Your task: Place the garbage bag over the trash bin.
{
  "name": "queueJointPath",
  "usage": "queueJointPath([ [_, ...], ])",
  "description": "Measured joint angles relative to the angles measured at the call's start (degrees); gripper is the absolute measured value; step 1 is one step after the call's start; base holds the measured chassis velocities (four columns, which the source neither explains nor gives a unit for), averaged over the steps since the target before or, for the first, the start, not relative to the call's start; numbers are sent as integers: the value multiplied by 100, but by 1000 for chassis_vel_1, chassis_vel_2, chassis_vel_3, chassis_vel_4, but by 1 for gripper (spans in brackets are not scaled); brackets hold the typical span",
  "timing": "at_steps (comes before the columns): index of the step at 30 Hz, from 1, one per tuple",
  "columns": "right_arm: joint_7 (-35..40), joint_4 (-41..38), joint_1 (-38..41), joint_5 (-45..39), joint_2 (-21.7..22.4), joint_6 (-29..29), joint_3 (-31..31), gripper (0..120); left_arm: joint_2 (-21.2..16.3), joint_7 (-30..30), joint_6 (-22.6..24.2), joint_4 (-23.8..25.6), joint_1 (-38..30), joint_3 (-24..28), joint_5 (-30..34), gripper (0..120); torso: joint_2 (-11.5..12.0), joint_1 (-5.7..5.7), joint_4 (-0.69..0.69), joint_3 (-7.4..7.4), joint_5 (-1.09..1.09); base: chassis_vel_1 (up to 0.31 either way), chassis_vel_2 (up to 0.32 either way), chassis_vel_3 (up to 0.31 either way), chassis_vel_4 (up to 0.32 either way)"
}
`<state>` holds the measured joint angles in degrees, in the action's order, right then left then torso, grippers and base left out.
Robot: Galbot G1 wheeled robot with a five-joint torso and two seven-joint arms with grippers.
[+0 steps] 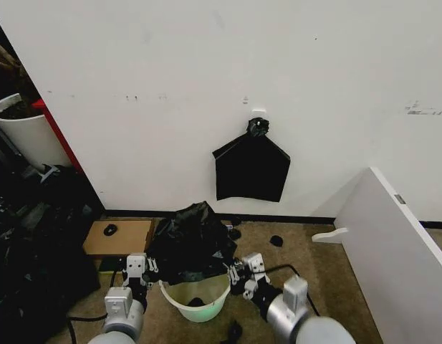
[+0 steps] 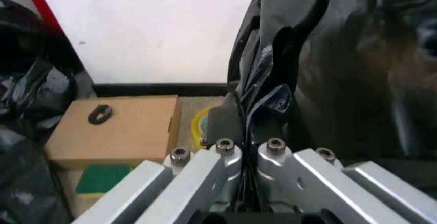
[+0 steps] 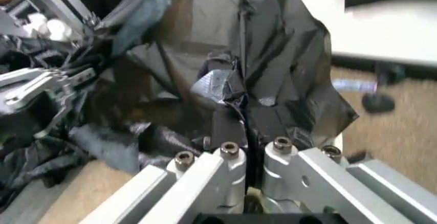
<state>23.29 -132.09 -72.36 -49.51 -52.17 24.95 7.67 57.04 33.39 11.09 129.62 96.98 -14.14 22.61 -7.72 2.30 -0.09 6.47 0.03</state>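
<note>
The glossy black garbage bag (image 1: 190, 242) (image 2: 355, 75) (image 3: 225, 75) hangs bunched above the far rim of the white trash bin (image 1: 197, 297), whose near half stands uncovered with a pale green inside. My left gripper (image 1: 140, 270) (image 2: 248, 152) is shut on the bag's left edge beside the bin. On the bin's right side my right gripper (image 1: 242, 273) (image 3: 251, 150) is shut on the bag's other edge. The left gripper (image 3: 41, 83) also shows across the bag in the right wrist view.
A matte black bag (image 1: 251, 168) hangs on the wall behind. Left of the bin sits a cardboard box (image 1: 119, 236) (image 2: 109, 132). A white board (image 1: 396, 236) leans at the right. A big white cylinder (image 1: 23, 132) and dark clutter (image 1: 34, 244) stand at the left.
</note>
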Motion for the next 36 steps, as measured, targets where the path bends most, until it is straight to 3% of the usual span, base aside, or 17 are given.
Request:
queueJointPath([
  [6,-13,144,196,-81,-56,205,207,0,107,136,-80,8,226,74,-237,0,0,0,0,0,-1,0,0,0,0],
  [14,1,533,196,287,-203,183,467,0,339,139,-316,-434,149,126,-452,0,0,0,-1,0,-1,0,0,0,0],
  [17,2,646,197,399,-253,56,465,0,417,-1,-524,-623,36,140,-493,0,0,0,-1,0,-1,0,0,0,0],
  [18,32,839,204,491,-340,-169,431,0,500,-243,-882,-903,-99,148,-532,0,0,0,-1,0,-2,0,0,0,0],
  [21,319,969,82,564,-367,-322,394,0,571,-429,-1173,-1177,-157,163,-541,0,0,0,-1,0,-2,0,0,0,0],
  [28,730,539,-459,710,4,-235,396,0,482,-354,-1362,-1131,161,161,-701,0,0,0,-2,0,-2,0,0,0,0],
  [36,1010,338,-646,810,104,95,609,0,454,285,-1464,-1094,778,112,-1036,0,0,0,-1,-1,0,0,0,0,0],
])
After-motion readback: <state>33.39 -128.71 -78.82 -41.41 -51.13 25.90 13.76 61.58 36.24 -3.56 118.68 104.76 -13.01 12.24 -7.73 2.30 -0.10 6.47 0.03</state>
